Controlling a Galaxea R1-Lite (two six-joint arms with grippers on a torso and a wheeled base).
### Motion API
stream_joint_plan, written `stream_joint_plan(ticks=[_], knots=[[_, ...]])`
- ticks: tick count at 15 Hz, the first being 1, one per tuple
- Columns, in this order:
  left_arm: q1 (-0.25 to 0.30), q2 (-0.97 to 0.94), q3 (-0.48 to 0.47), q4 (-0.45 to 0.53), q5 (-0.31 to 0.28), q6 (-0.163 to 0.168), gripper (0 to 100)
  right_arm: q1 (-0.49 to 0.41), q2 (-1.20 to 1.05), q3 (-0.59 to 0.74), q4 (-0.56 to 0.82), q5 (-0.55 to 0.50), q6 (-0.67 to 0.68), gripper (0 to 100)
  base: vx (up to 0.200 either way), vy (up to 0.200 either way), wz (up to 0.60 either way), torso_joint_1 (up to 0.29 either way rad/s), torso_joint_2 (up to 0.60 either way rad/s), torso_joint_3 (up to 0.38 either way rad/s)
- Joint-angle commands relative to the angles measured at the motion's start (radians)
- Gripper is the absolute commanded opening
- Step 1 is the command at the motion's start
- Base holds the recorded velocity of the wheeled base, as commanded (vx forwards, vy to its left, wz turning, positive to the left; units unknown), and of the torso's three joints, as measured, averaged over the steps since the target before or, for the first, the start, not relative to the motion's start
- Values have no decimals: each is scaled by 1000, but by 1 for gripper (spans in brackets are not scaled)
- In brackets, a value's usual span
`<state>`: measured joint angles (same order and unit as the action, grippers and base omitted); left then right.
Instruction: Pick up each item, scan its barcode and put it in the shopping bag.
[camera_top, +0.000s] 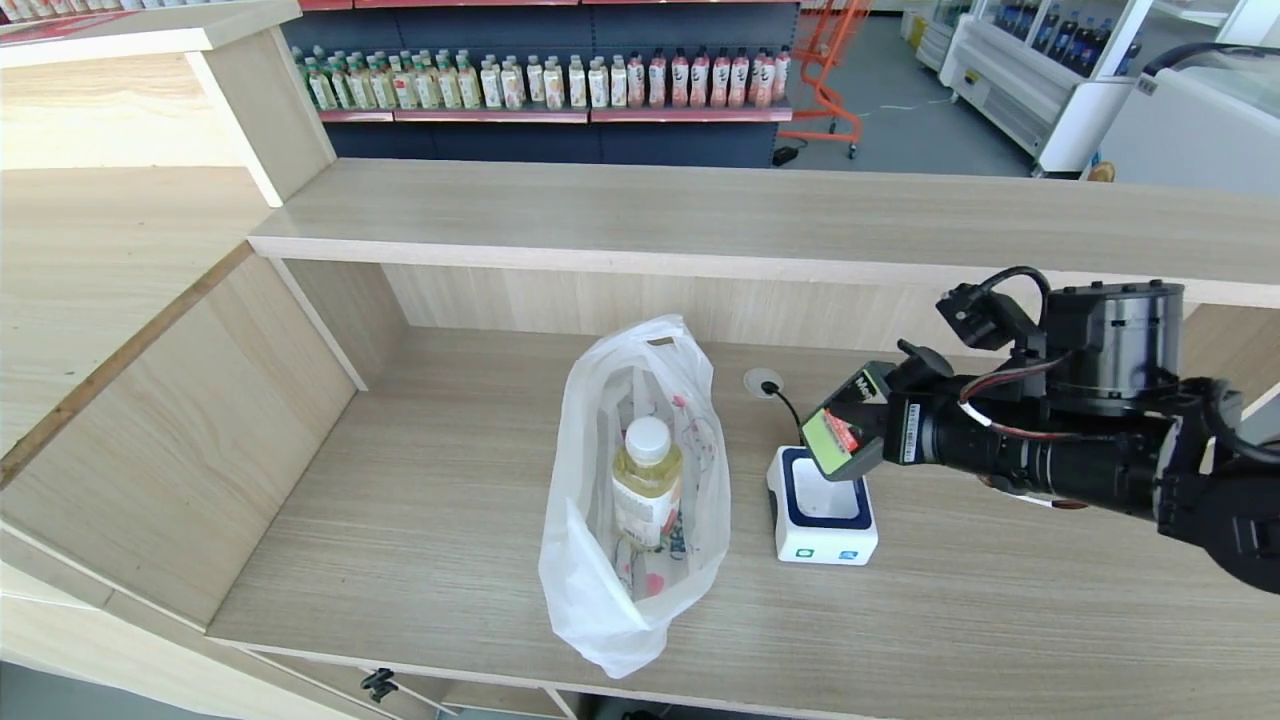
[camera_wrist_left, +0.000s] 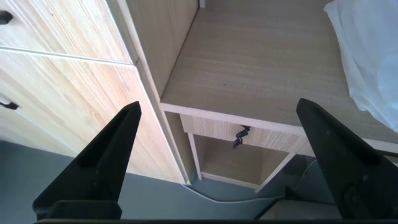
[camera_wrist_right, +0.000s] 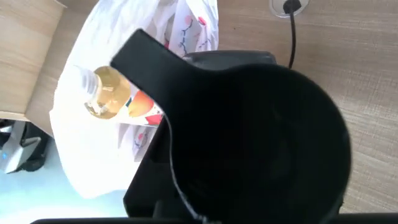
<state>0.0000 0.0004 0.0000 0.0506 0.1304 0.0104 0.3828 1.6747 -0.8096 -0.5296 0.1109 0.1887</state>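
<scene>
Holding a small pack (camera_top: 832, 440), the right gripper (camera_top: 868, 425) has its fingers closed on the pack's right end. The green and red label tilts up and to the left. The pack hangs just above the far edge of the scanner (camera_top: 822, 520), apart from it, on the right half of the counter (camera_top: 400, 520). Which face carries the barcode cannot be told.

By its look the pack is a light, stiff-sided box. A firm pinch across its flat sides should carry it without crushing it. The wrapper looks glossy, so it could slip if the grip is shallow or the wrist turns fast. Most of the box sticks out past the fingers. That suits showing it to the scanner, but it gives a knock more leverage.

The bag (camera_top: 590, 420) sits just left of the scanner, near the middle of the counter. It is thin, soft white plastic with its mouth open upward. A bottle (camera_top: 647, 480) of yellow drink with a white cap stands inside, and it also shows from the right wrist (camera_wrist_right: 109, 93). The bag's walls will fold at a touch, so the pack is best dropped from over the mouth and beside the bottle's cap. It should not be pushed against the rim.

A black cable (camera_top: 785, 400) runs from the scanner to a port in the counter behind it.

The left gripper (camera_wrist_left: 219, 109) is spread wide and holds nothing. It hangs low at the near left, in front of the counter edge, well apart from the pack.
</scene>
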Motion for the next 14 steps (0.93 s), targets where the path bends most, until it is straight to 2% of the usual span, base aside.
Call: stream_joint_plan(ticks=[1, 7, 14], knots=[[0, 0, 0, 0, 0, 2, 100, 28, 157, -95, -15, -37, -57, 0, 0, 0, 0, 0, 0, 0], [0, 0, 0, 0, 0, 0, 100, 117, 359, -321, -86, -16, -72, 0, 0, 0, 0, 0, 0, 0], [0, 1, 0, 0, 0, 0, 100, 142, 556, -365, -267, 0, -196, 0, 0, 0, 0, 0, 0, 0]])
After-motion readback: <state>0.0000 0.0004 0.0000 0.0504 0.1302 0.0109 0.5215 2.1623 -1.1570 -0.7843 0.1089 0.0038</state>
